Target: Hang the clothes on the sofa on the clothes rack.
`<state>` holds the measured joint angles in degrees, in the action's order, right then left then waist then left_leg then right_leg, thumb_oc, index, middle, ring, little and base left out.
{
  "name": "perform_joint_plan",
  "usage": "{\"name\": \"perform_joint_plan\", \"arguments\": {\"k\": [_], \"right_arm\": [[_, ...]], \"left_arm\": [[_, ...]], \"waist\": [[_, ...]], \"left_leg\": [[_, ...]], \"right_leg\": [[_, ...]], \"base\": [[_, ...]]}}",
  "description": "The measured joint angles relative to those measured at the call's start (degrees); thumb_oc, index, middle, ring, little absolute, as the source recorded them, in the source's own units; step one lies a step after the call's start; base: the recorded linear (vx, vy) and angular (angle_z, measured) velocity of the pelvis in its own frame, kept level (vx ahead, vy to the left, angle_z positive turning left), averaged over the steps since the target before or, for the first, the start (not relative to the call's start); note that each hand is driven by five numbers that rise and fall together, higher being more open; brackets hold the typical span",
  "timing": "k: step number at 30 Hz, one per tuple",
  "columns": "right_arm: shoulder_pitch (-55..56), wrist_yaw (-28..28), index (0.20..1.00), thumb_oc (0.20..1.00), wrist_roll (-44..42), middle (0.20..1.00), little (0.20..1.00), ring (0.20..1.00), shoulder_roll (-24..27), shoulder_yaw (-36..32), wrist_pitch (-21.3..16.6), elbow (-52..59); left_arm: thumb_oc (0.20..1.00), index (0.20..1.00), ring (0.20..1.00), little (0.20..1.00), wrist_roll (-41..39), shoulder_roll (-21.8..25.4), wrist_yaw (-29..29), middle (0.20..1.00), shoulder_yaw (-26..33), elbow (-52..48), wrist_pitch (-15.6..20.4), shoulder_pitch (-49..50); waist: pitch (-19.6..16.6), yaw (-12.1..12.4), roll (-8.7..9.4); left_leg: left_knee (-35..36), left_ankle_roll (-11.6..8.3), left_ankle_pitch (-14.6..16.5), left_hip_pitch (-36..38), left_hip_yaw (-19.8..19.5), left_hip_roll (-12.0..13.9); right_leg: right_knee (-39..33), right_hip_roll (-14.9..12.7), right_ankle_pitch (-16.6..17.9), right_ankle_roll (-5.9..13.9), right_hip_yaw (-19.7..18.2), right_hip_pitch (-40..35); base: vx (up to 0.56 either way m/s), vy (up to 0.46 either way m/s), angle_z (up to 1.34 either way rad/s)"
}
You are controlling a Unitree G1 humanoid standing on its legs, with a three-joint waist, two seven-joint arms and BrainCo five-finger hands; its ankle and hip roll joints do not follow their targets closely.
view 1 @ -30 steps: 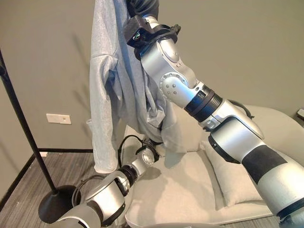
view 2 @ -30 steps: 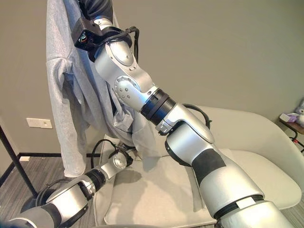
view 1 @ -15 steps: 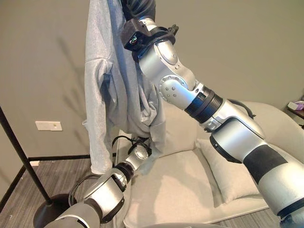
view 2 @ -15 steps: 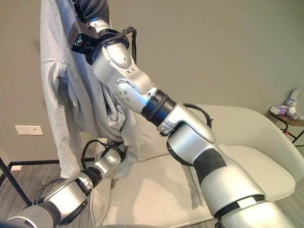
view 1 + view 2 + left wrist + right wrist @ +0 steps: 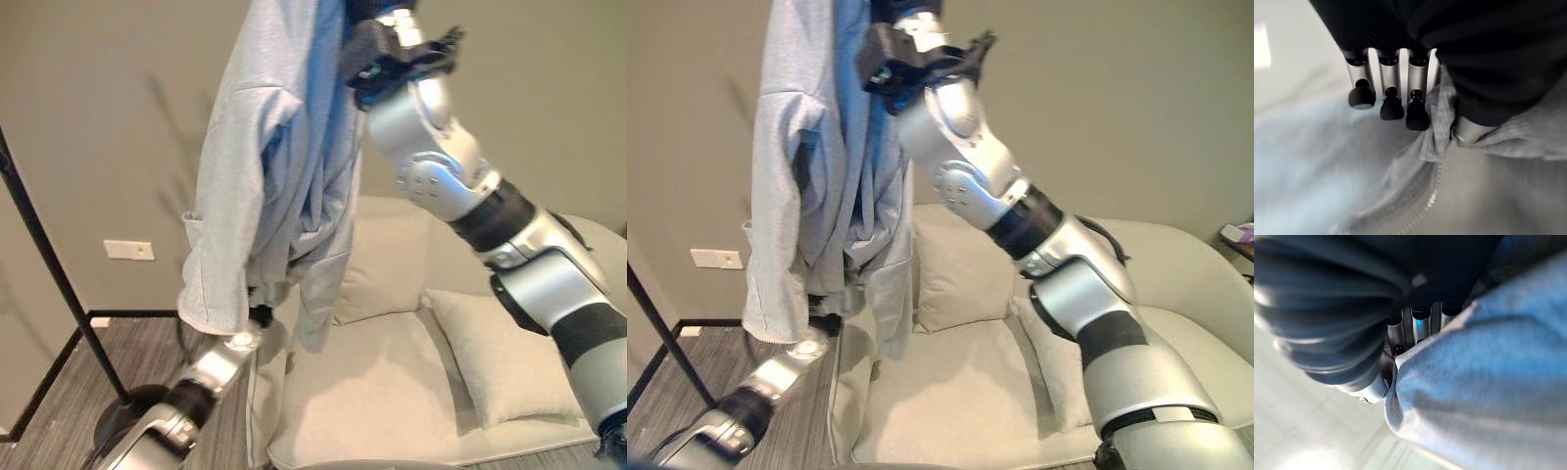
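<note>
You are looking at one grey zip-up garment (image 5: 284,166), hanging as a single piece with one sleeve (image 5: 774,245) drooping at its side. You are seeing one cream sofa (image 5: 392,411), and it is carrying two cushions: one (image 5: 955,269) leaning against the backrest, the other (image 5: 500,362) lying further along the seat. You are also seeing one black rack pole (image 5: 49,264) rising from one round base (image 5: 122,416), and one white wall socket plate (image 5: 129,250) sitting on the wall.
</note>
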<state>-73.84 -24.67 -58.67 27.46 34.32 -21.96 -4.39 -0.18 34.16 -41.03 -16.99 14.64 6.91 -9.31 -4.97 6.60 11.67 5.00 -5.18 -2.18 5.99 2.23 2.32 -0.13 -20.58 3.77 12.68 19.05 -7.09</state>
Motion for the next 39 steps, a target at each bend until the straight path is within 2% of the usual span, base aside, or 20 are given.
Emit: {"name": "perform_joint_plan", "arguments": {"k": [2,5,7,8,10,11,12,14,18,20,22,24,29,32,33,34,35,36,37,39], "right_arm": [[4.3,0.9,0.200,0.200,3.4,0.200,0.200,0.200,4.5,-1.4,-0.3,6.1],[7.1,3.4,0.200,0.200,5.9,0.200,0.200,0.200,5.8,-1.4,-0.2,10.7],[9.8,6.0,0.200,0.200,7.0,0.200,0.200,0.200,8.2,-2.0,-0.2,14.7],[11.3,7.1,0.200,0.200,7.0,0.200,0.200,0.200,10.1,-2.2,-0.1,17.6],[10.8,9.0,0.200,0.200,7.0,0.200,0.200,0.200,13.8,-1.7,0.2,19.0],[10.8,9.3,0.200,0.200,7.0,0.200,0.200,0.200,15.3,-1.4,0.2,19.1],[10.6,9.8,0.200,0.200,7.0,0.200,0.200,0.200,16.6,-1.4,0.1,18.9],[10.1,10.6,0.200,0.200,6.9,0.200,0.200,0.200,20.8,-1.6,-0.3,17.6],[8.1,10.8,0.200,0.200,6.2,0.200,0.200,0.200,22.5,-1.3,-1.0,16.2],[8.5,11.7,0.200,0.200,6.2,0.200,0.200,0.200,21.8,-1.3,-1.1,18.5],[10.9,12.7,0.200,0.200,6.1,0.200,0.200,0.200,22.0,-2.9,-1.1,20.4],[14.8,13.8,0.200,0.200,6.1,0.200,0.200,0.200,22.6,-3.9,-1.5,22.9],[19.2,14.6,0.200,0.200,6.9,0.200,0.200,0.200,24.2,-4.7,-1.4,24.2],[20.1,14.7,0.200,0.200,7.6,0.200,0.200,0.200,26.7,-5.7,-1.0,24.2],[20.9,14.6,0.200,0.200,8.1,0.200,0.200,0.200,29.2,-5.6,-1.1,24.4],[22.3,14.4,0.200,0.200,8.2,0.200,0.200,0.200,29.1,-6.1,-1.3,25.0],[23.9,14.2,0.200,0.200,8.4,0.200,0.200,0.200,28.3,-6.6,-1.3,25.5],[24.5,14.1,0.200,0.200,8.8,0.200,0.200,0.200,27.5,-6.7,-1.2,25.4],[25.5,13.9,0.200,0.200,9.2,0.200,0.200,0.200,27.5,-7.4,-1.2,25.2],[28.8,12.8,0.200,0.200,9.2,0.200,0.200,0.200,28.0,-9.0,-2.4,24.5]], "left_arm": [[0.200,0.200,0.200,0.200,6.8,2.5,-1.6,0.200,10.5,-5.7,-0.1,3.2],[0.200,0.200,0.200,0.200,12.9,5.1,-3.0,0.200,18.1,-10.1,-0.8,5.3],[0.200,0.200,0.200,0.200,17.9,8.0,-4.1,0.200,24.6,-14.4,-2.1,7.0],[0.200,0.200,0.200,0.200,20.7,8.5,-4.8,0.200,27.7,-17.0,-2.6,7.5],[0.200,0.200,0.200,0.200,22.2,10.3,-5.7,0.200,29.3,-18.2,-3.1,7.9],[0.200,0.200,0.200,0.200,22.9,10.5,-6.0,0.200,29.5,-18.1,-3.3,7.9],[0.200,0.200,0.200,0.200,23.4,10.3,-6.2,0.200,29.3,-18.1,-3.5,8.2],[0.200,0.200,0.200,0.200,25.1,11.3,-6.3,0.200,29.6,-18.3,-3.4,8.6],[0.200,0.200,0.200,0.200,28.9,15.2,-6.3,0.200,33.4,-18.9,-4.0,10.7],[0.200,0.200,0.200,0.200,30.6,16.7,-6.4,0.200,42.5,-21.9,-4.1,17.2],[0.200,0.200,0.200,0.200,30.6,18.6,-6.6,0.200,47.5,-22.8,-4.4,21.6],[0.200,0.200,0.200,0.200,31.1,19.3,-7.7,0.200,51.2,-23.5,-4.7,24.4],[0.200,0.200,0.200,0.200,32.9,17.9,-9.0,0.200,48.2,-25.2,-4.7,19.7],[0.200,0.200,0.200,0.200,32.9,17.0,-9.4,0.200,45.2,-26.1,-4.0,17.2],[0.200,0.200,0.200,0.200,32.9,15.1,-9.6,0.200,42.9,-26.5,-3.3,15.0],[0.200,0.200,0.200,0.200,32.9,14.4,-10.0,0.200,42.3,-26.9,-2.7,14.0],[0.200,0.200,0.200,0.200,32.9,14.2,-10.4,0.200,41.7,-27.6,-2.3,13.4],[0.200,0.200,0.200,0.200,32.9,14.1,-10.6,0.200,41.4,-28.2,-1.8,13.4],[0.200,0.200,0.200,0.200,32.9,13.8,-10.9,0.200,40.1,-28.3,-0.7,13.0],[0.200,0.200,0.200,0.200,32.7,13.4,-11.4,0.200,34.1,-26.6,-0.1,8.7]], "waist": [[1.8,1.4,0.18],[3.0,2.0,0.64],[4.7,2.2,-0.10],[5.6,2.9,-1.19],[6.1,3.0,-1.52],[6.1,2.9,-1.42],[6.1,3.0,-1.45],[7.2,3.3,-2.51],[8.1,3.5,-3.39],[8.0,5.3,-3.83],[7.6,7.7,-4.39],[7.1,8.5,-5.09],[5.8,9.8,-7.29],[5.6,10.0,-8.41],[5.7,9.0,-9.79],[5.9,7.6,-8.27],[5.8,6.7,-6.71],[6.0,6.1,-5.76],[5.9,4.2,-5.27],[4.9,1.0,-7.37]], "left_leg": [[0.0,0.11,0.0,0.0,-0.2,-0.2],[0.0,0.17,0.0,0.0,0.1,-0.3],[0.0,0.52,0.1,0.1,0.4,0.4],[-0.1,1.70,-0.4,0.1,0.7,2.1],[-0.6,1.69,-0.6,-0.6,1.3,3.7],[-0.9,1.08,-0.9,-0.9,1.2,3.4],[-1.3,0.77,-1.1,-0.7,1.4,2.7],[-2.5,0.77,-0.4,-1.3,1.0,2.8],[-3.1,0.40,-0.6,-1.7,1.1,3.0],[-3.1,0.13,-0.5,-1.4,1.4,3.6],[-3.1,-0.14,-0.6,-1.9,1.2,3.7],[-3.1,-0.14,-0.6,-3.0,0.2,3.3],[-4.4,-0.33,-2.2,-7.7,-4.3,1.7],[-3.9,-0.29,-4.0,-9.3,-5.1,1.8],[-1.9,-1.40,-3.4,-10.0,-5.1,2.6],[-2.3,-1.63,-1.4,-10.3,-0.3,3.5],[-4.3,-0.25,-1.2,-11.1,2.4,4.4],[-5.6,0.09,-0.9,-10.7,4.2,5.8],[-7.8,-0.94,-0.6,-9.6,4.1,10.1],[-11.0,-1.97,-0.6,-9.7,6.4,17.0]], "right_leg": [[0.0,-0.2,0.0,0.03,0.4,-0.3],[0.5,-0.3,0.1,0.16,0.4,0.6],[5.7,-0.2,0.3,-0.10,0.4,2.8],[12.6,3.0,-4.4,1.33,-5.3,6.3],[23.8,8.3,-14.2,0.94,-6.6,11.0],[24.1,10.6,-14.9,-3.88,-5.7,11.1],[22.2,10.9,-15.5,-6.70,-5.4,10.1],[21.5,11.2,-15.7,-6.38,-5.8,9.4],[21.2,11.2,-16.2,-6.24,-5.7,9.6],[18.1,12.2,-15.0,-7.08,-5.7,8.4],[15.9,12.6,-14.1,-6.60,-5.8,8.0],[13.9,12.7,-13.2,-6.53,-5.8,7.6],[12.7,12.2,-12.9,-6.09,-4.0,7.5],[11.9,12.4,-11.8,-6.64,-2.4,7.9],[10.6,12.0,-10.3,-7.94,-0.6,7.1],[8.4,10.7,-8.6,-8.39,1.3,6.9],[7.0,9.6,-8.1,-9.15,1.9,6.5],[6.5,8.8,-8.3,-9.63,1.8,6.5],[5.8,8.1,-7.4,-9.25,2.2,6.0],[6.7,7.9,-7.6,-7.93,5.5,4.2]], "base": [[-0.10,0.057,0.11],[-0.14,0.102,-0.06],[-0.15,0.120,-0.18],[-0.10,0.085,-0.16],[-0.10,0.079,-0.09],[-0.09,0.044,-0.07],[-0.08,0.001,0.05],[-0.07,-0.015,-0.05],[-0.01,-0.062,-0.03],[-0.05,-0.046,-0.06],[-0.12,-0.020,0.05],[-0.09,0.025,0.25],[-0.22,0.077,0.54],[-0.20,0.194,0.47],[-0.13,0.203,0.56],[-0.09,0.238,0.66],[-0.04,0.204,0.38],[-0.03,0.472,0.26],[-0.02,0.536,0.28],[-0.01,0.440,0.72]]}}
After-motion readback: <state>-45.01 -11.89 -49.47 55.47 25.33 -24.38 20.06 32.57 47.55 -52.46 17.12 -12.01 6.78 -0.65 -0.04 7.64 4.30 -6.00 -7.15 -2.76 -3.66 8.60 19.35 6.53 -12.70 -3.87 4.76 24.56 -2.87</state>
